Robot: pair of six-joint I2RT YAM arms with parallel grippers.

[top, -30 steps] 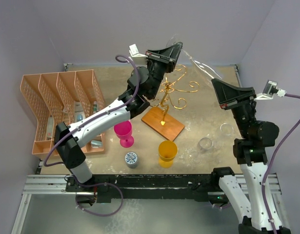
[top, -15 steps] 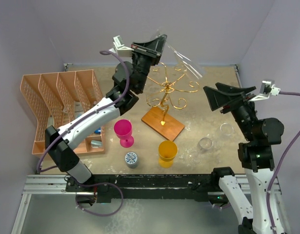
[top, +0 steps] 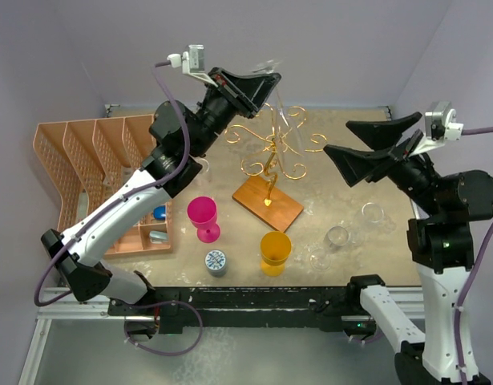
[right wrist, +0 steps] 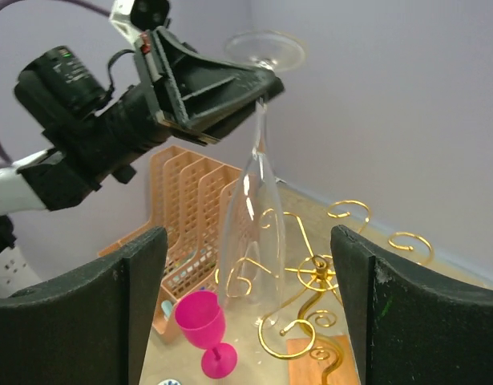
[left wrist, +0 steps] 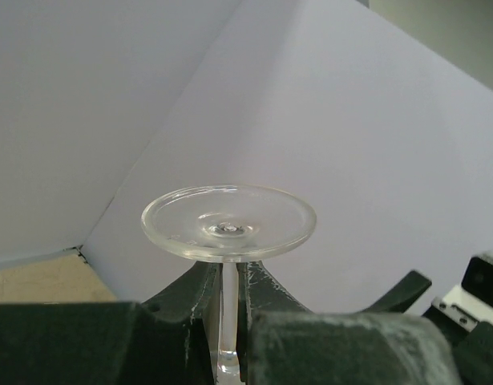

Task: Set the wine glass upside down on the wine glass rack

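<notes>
From above, the left jaws are clenched on the stem of a clear wine glass [top: 284,120]. It hangs bowl-down beneath them, foot on top, high over the bench [top: 342,200]. The gold wire wine glass rack [top: 272,156] stands below those jaws. The bowl seems to overlap its scroll arms, though I can't tell if they touch. The right jaws are released, spread wide and empty, aimed at the glass from well apart.

On the left wrist camera, the round foot sits just above the jaw tips, with the thin stem pinched between them.

On the right wrist camera, the glass dangles slightly tilted between that arm's own spread jaws. Its rim is down among the gold scrolls, with a pink goblet [right wrist: 200,321] lower still.

I'd judge the glass light, rigid, slick and brittle, the stem its weakest part. The stem is the place to hold it, gently, leaving room under the foot for a scroll arm to catch.
</notes>
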